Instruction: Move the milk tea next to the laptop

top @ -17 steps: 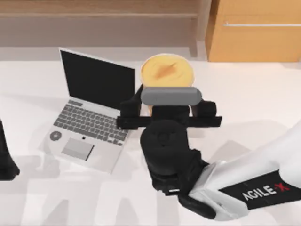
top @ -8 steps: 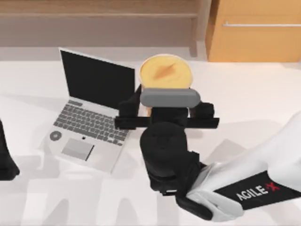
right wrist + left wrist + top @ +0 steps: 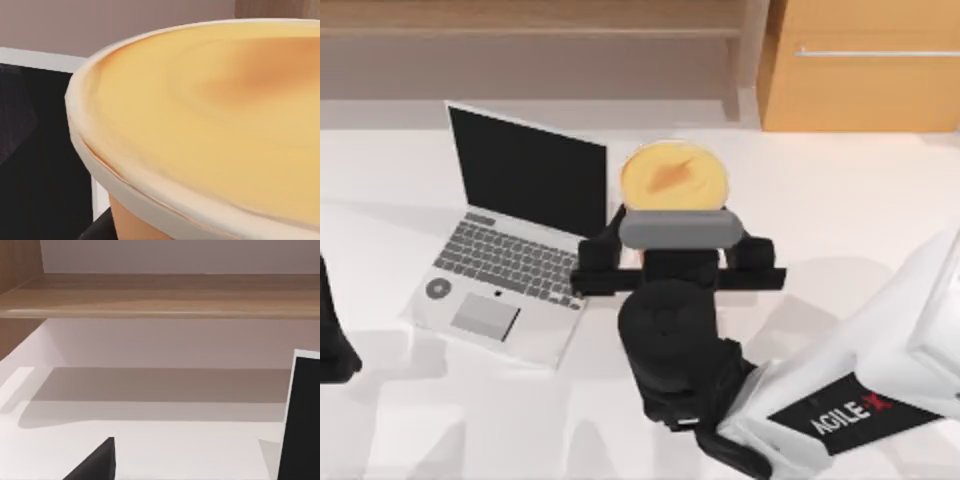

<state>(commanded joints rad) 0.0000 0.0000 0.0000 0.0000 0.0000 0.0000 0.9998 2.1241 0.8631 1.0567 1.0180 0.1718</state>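
The milk tea (image 3: 673,178) is a tapered cup with a yellow-orange domed top and a pale rim. It stands upright just right of the open silver laptop (image 3: 505,265), level with its black screen. My right gripper (image 3: 675,225) reaches in from the front, shut on the milk tea with a finger on either side. The right wrist view looks closely at the cup's lid (image 3: 210,110), with the laptop's dark screen (image 3: 40,150) beside it. My left gripper (image 3: 330,340) is parked at the table's left edge.
A wooden shelf (image 3: 530,20) and an orange-brown cabinet (image 3: 860,70) stand behind the white table (image 3: 840,210). The left wrist view shows the shelf (image 3: 160,295) and the edge of the laptop screen (image 3: 302,415).
The right gripper and the milk tea have sunk a little and drifted slightly toward the table's front. The cup's top looks smaller. The left arm has not moved.
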